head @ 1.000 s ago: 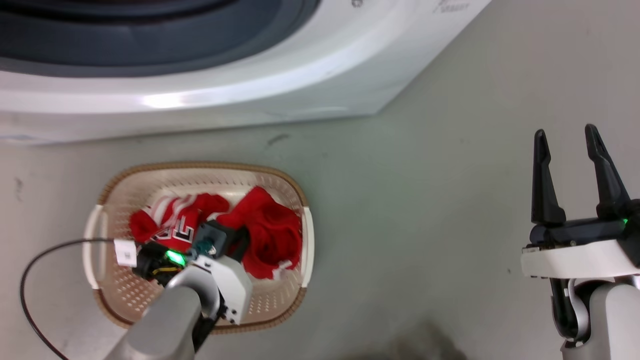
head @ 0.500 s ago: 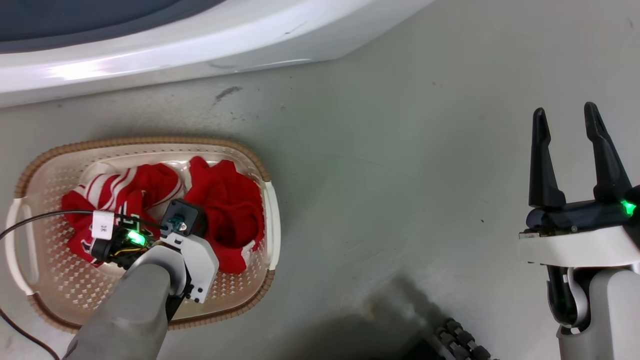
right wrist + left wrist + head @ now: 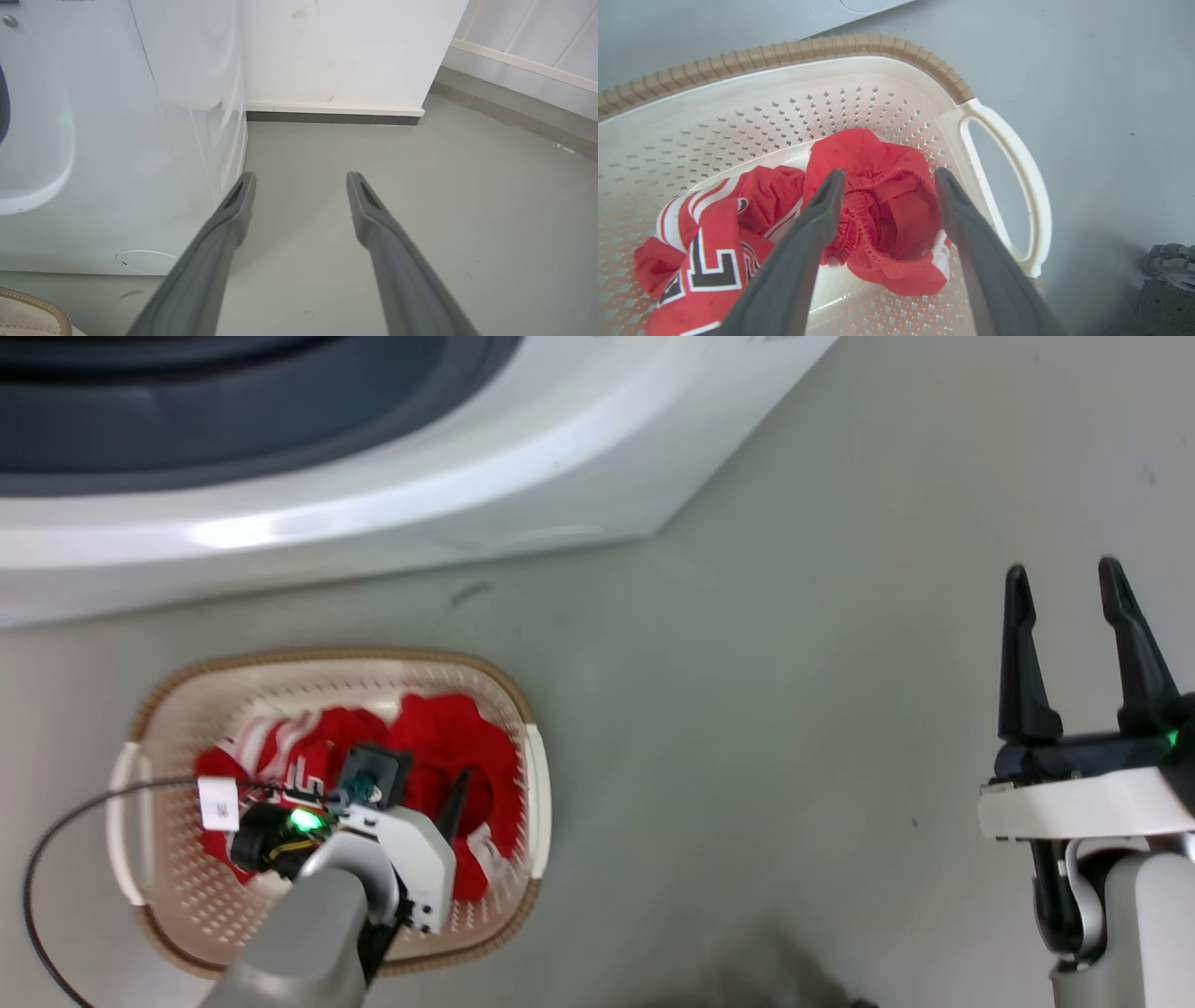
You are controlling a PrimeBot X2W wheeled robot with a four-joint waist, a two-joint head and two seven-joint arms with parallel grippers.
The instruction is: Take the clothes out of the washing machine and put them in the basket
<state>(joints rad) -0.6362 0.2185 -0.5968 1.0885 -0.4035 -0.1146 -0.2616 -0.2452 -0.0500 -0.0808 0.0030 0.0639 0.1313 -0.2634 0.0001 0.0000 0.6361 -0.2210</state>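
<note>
jersey (image 3: 705,266): your red one with the white stripes. It's crumpled in the basket, dark-and-white lettering facing up.
plain red piece (image 3: 887,219): bunched in a heap right beside the jersey and touching it, with a bit of white trim showing at its edge. It's on the right-handle side.
basket (image 3: 317,655): cream perforated plastic with a brown woven-look rim, sitting upright on the floor just in front of the washer.
washing machine (image 3: 420,495): white front, with the grey porthole rim up top in your head view.
</note>
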